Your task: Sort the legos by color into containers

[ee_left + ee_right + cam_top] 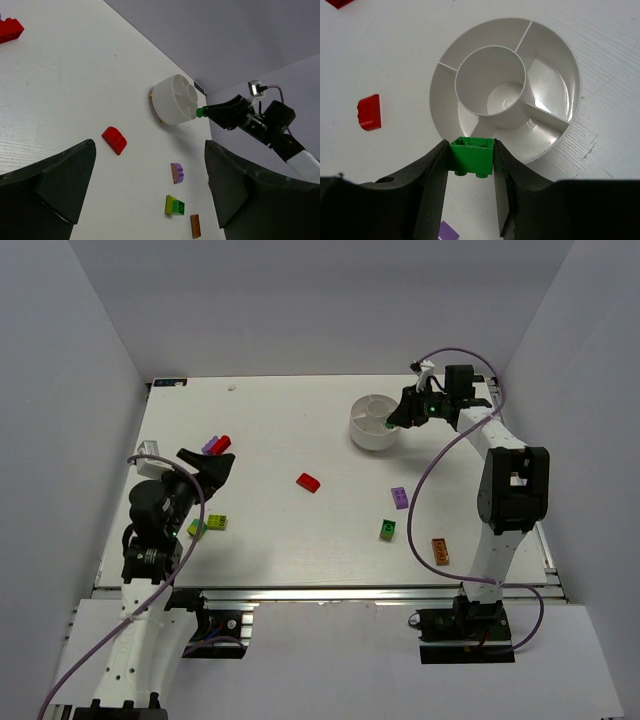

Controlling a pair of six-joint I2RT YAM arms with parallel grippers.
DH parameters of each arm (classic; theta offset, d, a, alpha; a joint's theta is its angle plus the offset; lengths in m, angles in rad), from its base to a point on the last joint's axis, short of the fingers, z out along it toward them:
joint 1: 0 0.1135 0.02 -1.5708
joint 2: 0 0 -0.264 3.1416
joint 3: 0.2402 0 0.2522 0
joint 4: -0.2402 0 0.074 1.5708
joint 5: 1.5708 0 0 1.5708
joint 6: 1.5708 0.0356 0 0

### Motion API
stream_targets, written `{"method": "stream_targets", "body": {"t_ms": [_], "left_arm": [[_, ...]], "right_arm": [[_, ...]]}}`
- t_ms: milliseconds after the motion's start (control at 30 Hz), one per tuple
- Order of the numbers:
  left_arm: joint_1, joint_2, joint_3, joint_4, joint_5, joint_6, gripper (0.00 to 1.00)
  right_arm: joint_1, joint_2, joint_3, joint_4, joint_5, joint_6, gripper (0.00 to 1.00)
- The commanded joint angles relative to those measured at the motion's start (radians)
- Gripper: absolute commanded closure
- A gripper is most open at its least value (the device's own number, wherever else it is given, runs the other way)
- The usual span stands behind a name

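1. At the left, the left gripper (208,462) hangs over the white counter (300,410) with its black jaws spread wide and nothing between them (its two broad pads fill the lower corners of the left wrist view).
2. Just beyond its fingertips lie a small purple studded plastic brick (211,446) and a small red studded plastic brick (222,442). They are close together, but whether they touch I cannot tell.
3. On the near side of that arm sit a small green plastic brick (197,528) and a yellow-green studded plastic brick (216,522), just beside each other. The green one is partly hidden by the arm.
4. Near the middle of the counter lies a red plastic brick with a rounded top (308,482), apart from all the others.
5. Further right, toward the far edge, stands the round white plastic dish (365,437), with a small centre well (490,75) ringed by wedge compartments.
6. The right gripper (470,146) reaches in from the dish's right side, clamped on a bright green studded plastic brick (472,161). The brick is held in the air at the dish's rim, over the edge of one wedge compartment.
7. On the near right of the counter, well apart from the dish, lie a green studded brick (387,530), a purple plastic brick with a studded top (399,497) and an orange flat plastic brick (440,551).
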Motion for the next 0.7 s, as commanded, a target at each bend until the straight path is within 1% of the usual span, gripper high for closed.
{"method": "stream_targets", "body": {"t_ms": [0,100,167,200,300,333,367,500,533,633,667], "left_arm": [[-0.002,-0.035,0.018,-0.03,-0.009,-0.018,0.02],[-0.002,-0.058,0.012,-0.047,-0.011,-0.024,0.02],[-0.002,-0.059,0.014,-0.055,-0.008,-0.025,0.02],[-0.002,-0.059,0.014,-0.056,-0.006,-0.025,0.02],[-0.002,-0.053,0.015,-0.047,0.004,-0.029,0.02],[-0.002,-0.048,0.018,-0.041,0.009,-0.03,0.02],[-0.002,-0.047,0.018,-0.038,0.013,-0.03,0.02],[-0.002,0.003,0.035,-0.032,0.067,-0.032,0.03],[-0.002,0.013,0.038,-0.023,0.079,-0.035,0.04],[-0.003,0.062,0.047,-0.001,0.138,-0.047,0.12],[-0.005,0.077,0.052,-0.003,0.15,-0.047,0.19]], "right_arm": [[-0.005,-0.002,0.074,0.016,-0.002,-0.042,0.93],[-0.007,0.021,0.088,0.013,0.006,-0.055,0.83],[-0.007,0.037,0.09,0.011,0.017,-0.067,0.72],[-0.007,0.041,0.094,0.011,0.023,-0.069,0.65],[-0.007,0.058,0.1,0.002,0.041,-0.082,0.51],[-0.008,0.064,0.1,0.0,0.046,-0.082,0.45],[-0.01,0.064,0.1,-0.001,0.047,-0.082,0.42],[-0.017,0.055,0.091,-0.004,0.044,-0.075,0.34],[-0.022,0.049,0.087,-0.004,0.043,-0.072,0.34],[-0.033,0.011,0.077,-0.023,0.02,-0.056,0.34],[-0.036,-0.008,0.068,-0.026,0.011,-0.055,0.35]]}}
